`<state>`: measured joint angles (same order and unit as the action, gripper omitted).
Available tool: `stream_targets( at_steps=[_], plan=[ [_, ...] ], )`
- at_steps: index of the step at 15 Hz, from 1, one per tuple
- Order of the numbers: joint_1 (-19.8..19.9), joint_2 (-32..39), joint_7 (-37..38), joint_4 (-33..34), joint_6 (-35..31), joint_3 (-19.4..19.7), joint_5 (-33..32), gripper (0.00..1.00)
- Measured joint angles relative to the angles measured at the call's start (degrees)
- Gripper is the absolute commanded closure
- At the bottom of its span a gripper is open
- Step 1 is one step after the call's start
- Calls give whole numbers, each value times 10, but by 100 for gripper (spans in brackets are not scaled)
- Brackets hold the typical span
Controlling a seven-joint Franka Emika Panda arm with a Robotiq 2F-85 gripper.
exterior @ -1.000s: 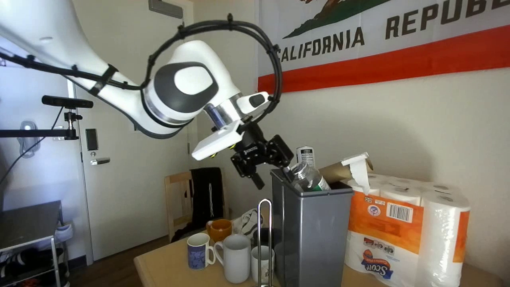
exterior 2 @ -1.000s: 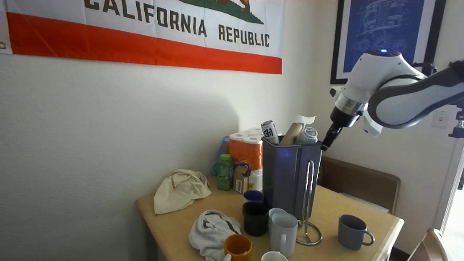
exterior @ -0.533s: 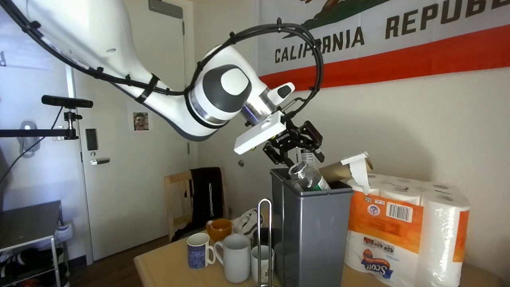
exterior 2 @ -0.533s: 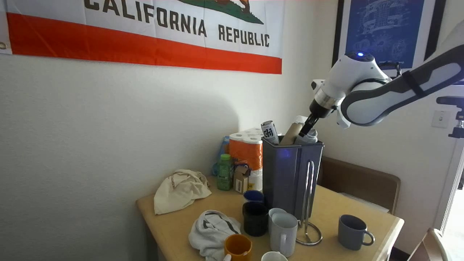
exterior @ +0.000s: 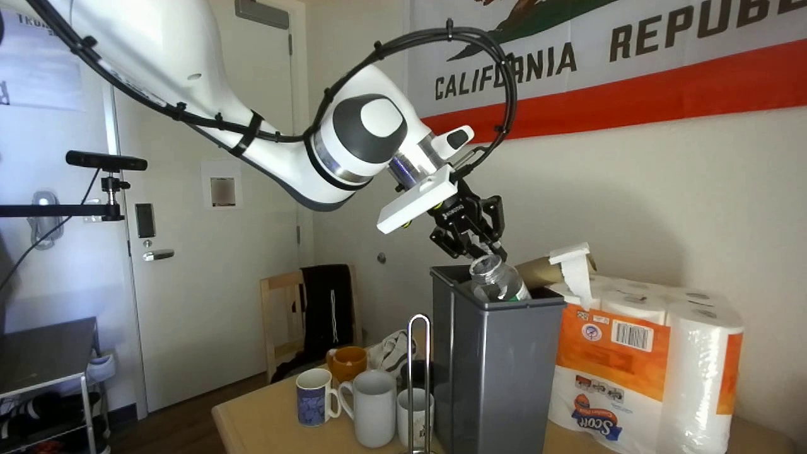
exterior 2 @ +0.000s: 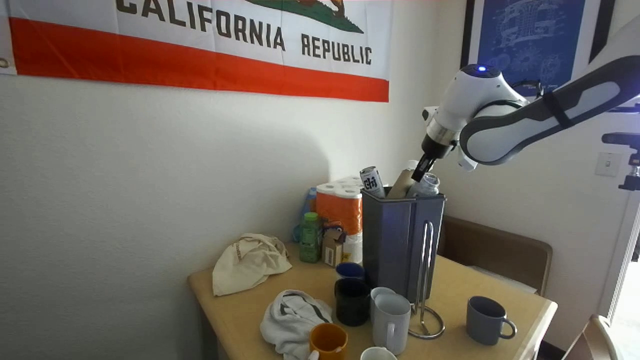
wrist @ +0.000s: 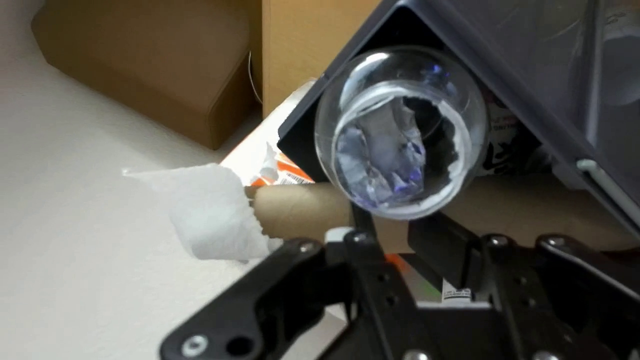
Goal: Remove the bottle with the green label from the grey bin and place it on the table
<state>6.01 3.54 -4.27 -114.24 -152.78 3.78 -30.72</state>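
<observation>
At the grey bin (exterior: 498, 372) — bottle (exterior: 500, 282) slightly shifted, gripper (wrist: 392, 226) spread narrower.

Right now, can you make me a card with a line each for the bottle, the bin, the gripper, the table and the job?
bottle: clear, green-labelled, leaning, its top poking out of the grey bin
also in the bin: cardboard tube, can
gripper: partly open, over the bin; can't tell if it touches the bottle
table: holds the bin, orange mug, paper-towel pack
job: bottle not on the table yet
</observation>
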Motion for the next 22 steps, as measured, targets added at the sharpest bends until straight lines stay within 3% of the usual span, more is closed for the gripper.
stream_targets(
  at_steps=[4, 5, 7, 16, 20, 21, 22],
  plan=[
    [-14, 0, -4, 14, 37, -1, 22, 100],
    [-17, 0, -9, 17, 44, -1, 28, 74],
    [-22, 0, -14, 25, 63, -2, 39, 66],
    [-28, 0, -14, 54, 130, -2, 46, 1],
    [-26, 0, -14, 54, 166, 3, 47, 0],
    [-25, 0, -14, 52, 169, 5, 47, 5],
    [-24, 0, -13, 49, 169, 7, 47, 26]
  ],
)
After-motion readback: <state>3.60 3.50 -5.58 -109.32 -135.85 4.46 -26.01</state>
